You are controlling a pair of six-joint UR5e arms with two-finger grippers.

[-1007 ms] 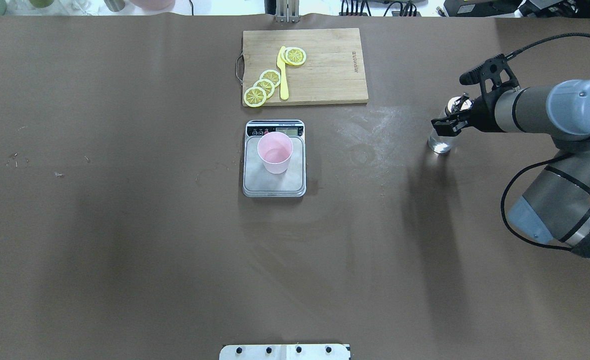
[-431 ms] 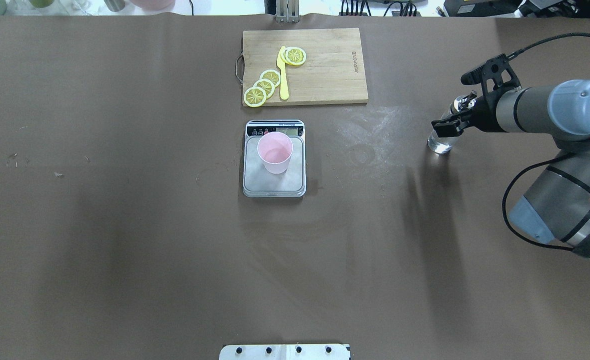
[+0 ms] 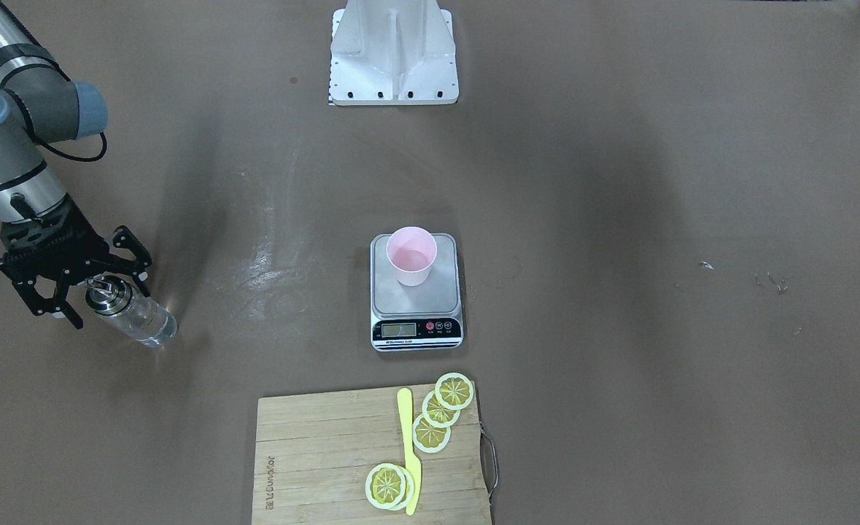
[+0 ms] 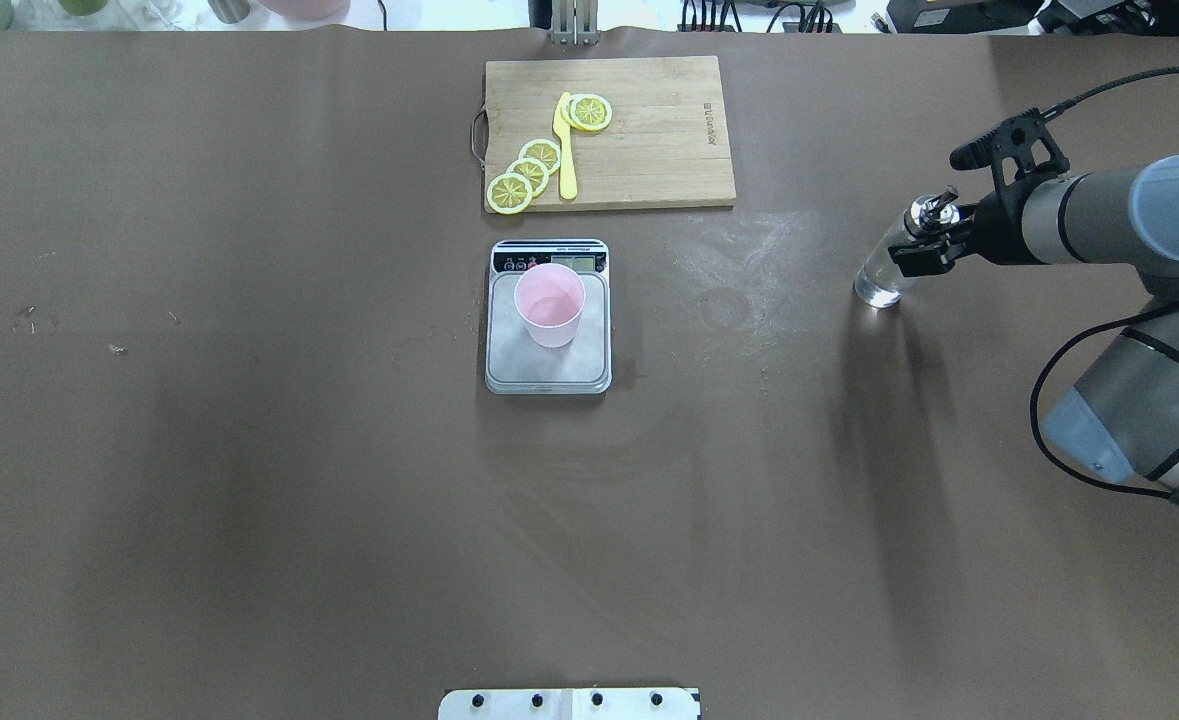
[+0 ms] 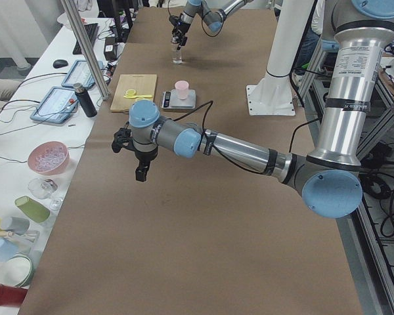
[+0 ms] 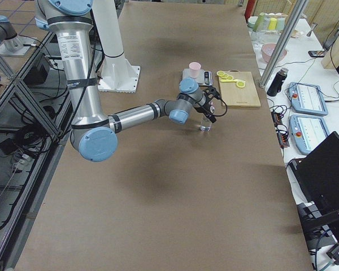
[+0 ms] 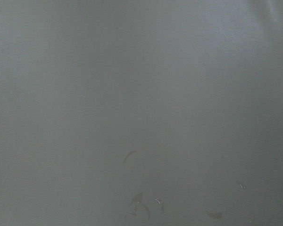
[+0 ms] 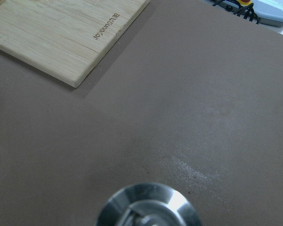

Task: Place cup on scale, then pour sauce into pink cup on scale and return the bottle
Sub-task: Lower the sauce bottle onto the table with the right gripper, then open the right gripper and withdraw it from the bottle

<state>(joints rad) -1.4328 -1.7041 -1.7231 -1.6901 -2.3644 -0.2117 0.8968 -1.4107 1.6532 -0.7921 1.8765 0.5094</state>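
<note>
Right tool (image 3: 105, 292) released at bottle (image 4: 879, 275); left tool (image 5: 140, 172) unclear; cutting board (image 4: 649, 150), lemon slices (image 4: 529, 172) beyond scale (image 4: 547, 370).

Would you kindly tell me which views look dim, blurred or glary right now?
Left wrist view: dim, grey table, nearly featureless. Right wrist view: the bottle, seen cap-on, is blurred at the bottom edge. Front-facing view: pale sheen on the table beside the bottle.

Brown table (image 4: 249, 450) bearing scale (image 4: 547, 370), wooden cutting board (image 4: 649, 150) beyond it, bottle (image 4: 878, 280) at robot's right
</note>
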